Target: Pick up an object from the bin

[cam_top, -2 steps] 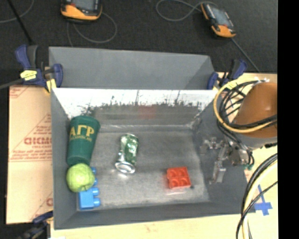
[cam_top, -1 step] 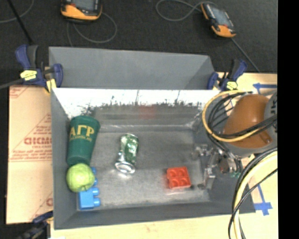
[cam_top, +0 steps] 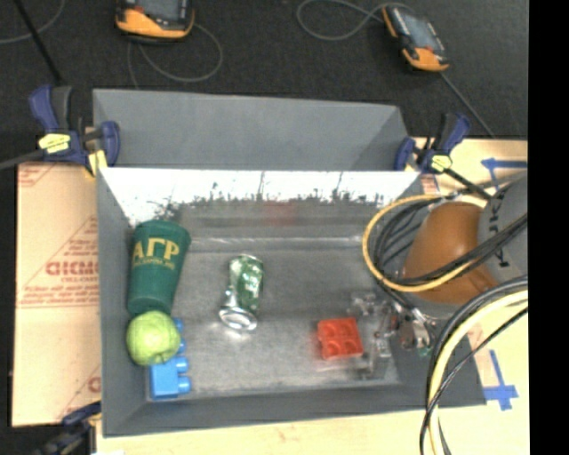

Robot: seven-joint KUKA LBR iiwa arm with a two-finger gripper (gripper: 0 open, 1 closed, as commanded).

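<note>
Nothing had been lifted yet, by the look of it: every item lay on the floor of the bin, and the pick itself remained to be done. Taking the bin's centre as the dial, the gripper sat low at about 4 o'clock, close to the right wall. Under the arm's orange cover and looped cables it was too cluttered to tell whether it was open or closed. Touching or just beside it, on its 9 o'clock side, lay a red toy brick, studs up. This was the nearest candidate, though I could not say it was gripped.

Along the near wall at 8 o'clock lay a blue toy brick, with a green apple resting against it. Just left of centre lay a crumpled green-and-silver can on its side, well apart from the rest. Further back, at 9 to 10 o'clock, a dark green foam sleeve with yellow letters lay along the left wall, its lower end meeting the apple.

The floor was dull grey metal, scuffed and mostly bare, and the far wall carried a white band with dark marks. Beyond the bin, at 11 and 1 o'clock, two orange-and-black handsets lay with their cords on a dark floor.
</note>
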